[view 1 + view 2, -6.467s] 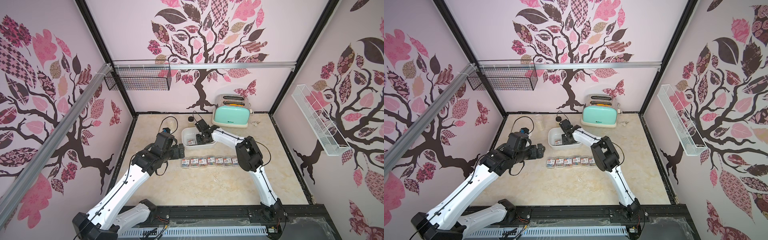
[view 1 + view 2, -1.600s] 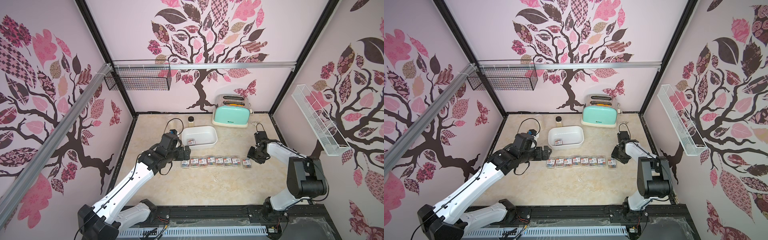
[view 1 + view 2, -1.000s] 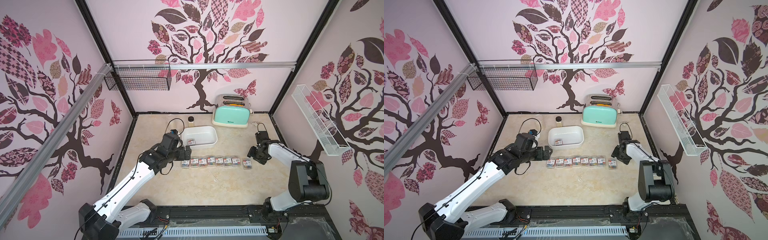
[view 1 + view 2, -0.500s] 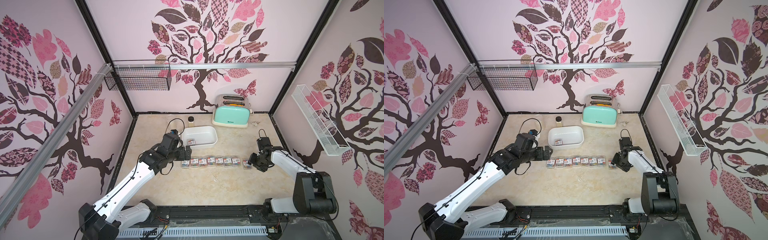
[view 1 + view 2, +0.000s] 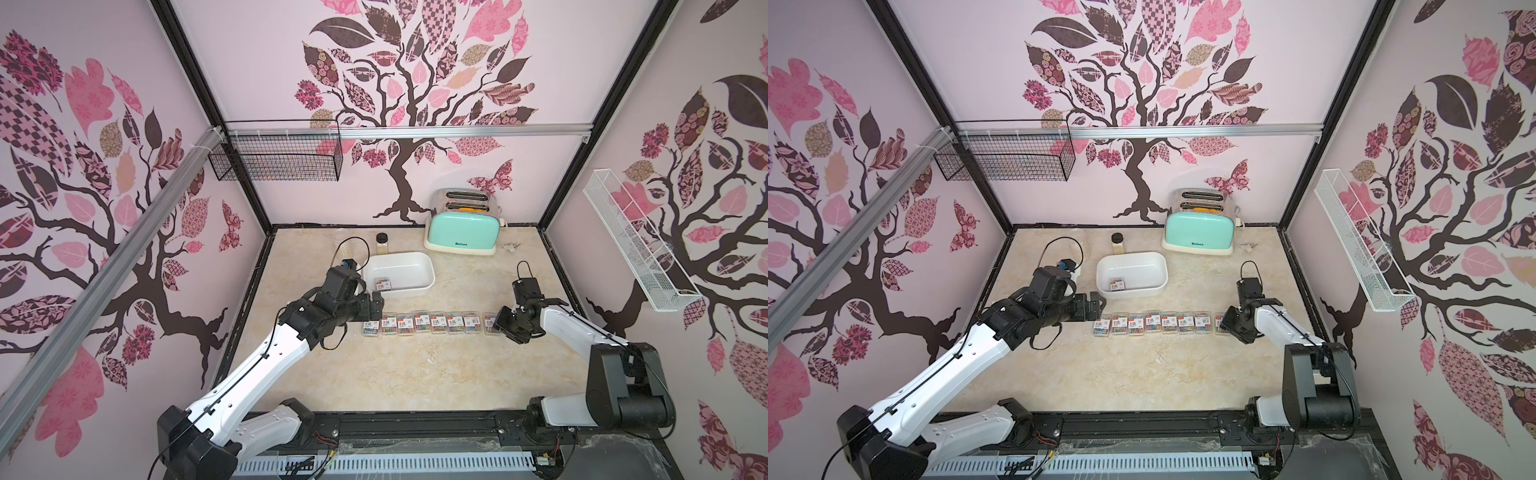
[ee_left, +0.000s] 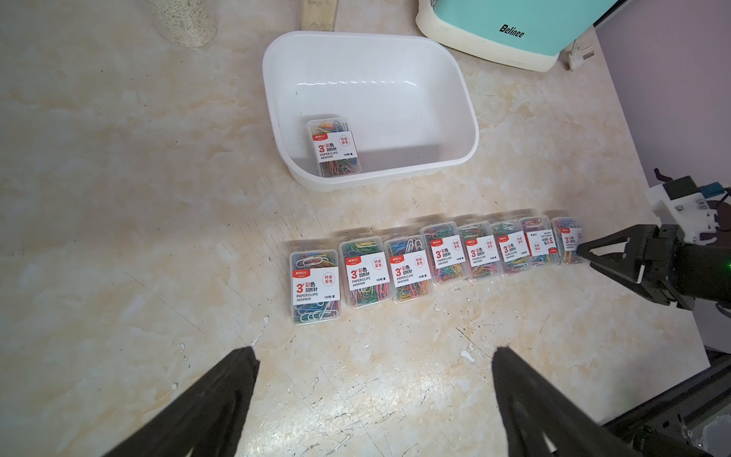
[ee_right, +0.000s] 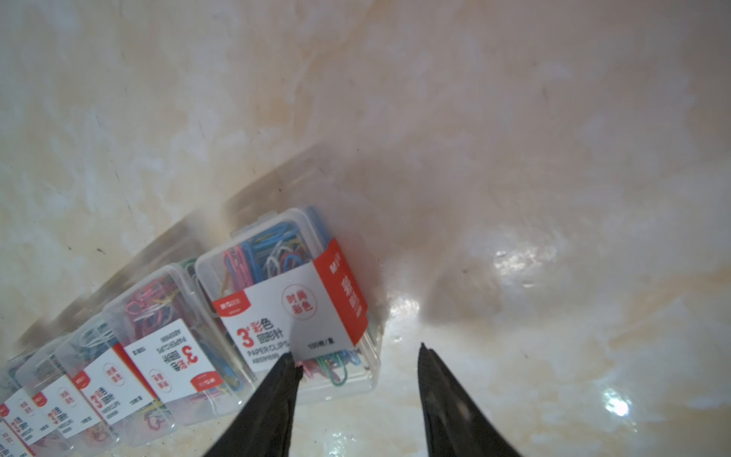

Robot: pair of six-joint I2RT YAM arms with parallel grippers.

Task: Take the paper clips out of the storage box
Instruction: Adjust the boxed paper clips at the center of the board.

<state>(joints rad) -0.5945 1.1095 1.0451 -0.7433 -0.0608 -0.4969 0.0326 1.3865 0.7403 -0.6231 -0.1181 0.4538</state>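
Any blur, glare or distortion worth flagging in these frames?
Right wrist view: hazy, with glare patches on the beige marble tabletop and a smear behind the clear plastic paper-clip cases. Left wrist view: sharp, highlight streak inside the white plastic tub. Both top views: evenly lit, wide-angle stretch toward the edges.

The surface (image 6: 118, 198) is glossy and marble-patterned, scratched and chipped in spots. The storage box (image 6: 395, 110) is smooth, shiny white plastic. The paper clips (image 6: 315, 291) sit in clear glossy plastic cases with paper labels. The toaster (image 5: 463, 232) has a smooth mint-green body and a shiny metal top.
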